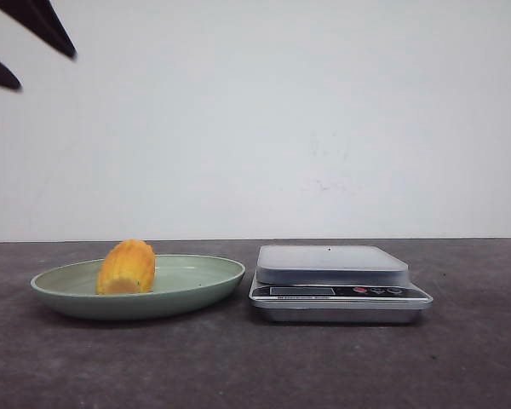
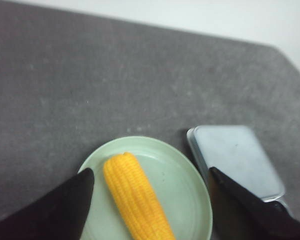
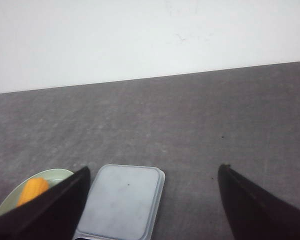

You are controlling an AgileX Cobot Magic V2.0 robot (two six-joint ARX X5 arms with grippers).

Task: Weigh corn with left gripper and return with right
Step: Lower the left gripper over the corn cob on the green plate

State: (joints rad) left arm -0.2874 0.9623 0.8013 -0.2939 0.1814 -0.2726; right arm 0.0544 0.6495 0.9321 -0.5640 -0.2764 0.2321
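Grey table [image 1: 460,366]: scale [image 1: 336,281] beside corn [image 1: 127,267] plate [image 1: 196,290].

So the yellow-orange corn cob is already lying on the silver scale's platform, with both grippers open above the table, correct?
Not quite. The yellow-orange corn cob lies in the pale green plate, as the front view shows; the silver scale's platform is bare. The left gripper and right gripper are indeed open.

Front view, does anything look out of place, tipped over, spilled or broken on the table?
Nothing stands out. The corn lies whole on the green plate, with no loose kernels around it. The scale sits flat beside the plate, its platform bare. The left gripper hangs open above the plate, touching nothing.
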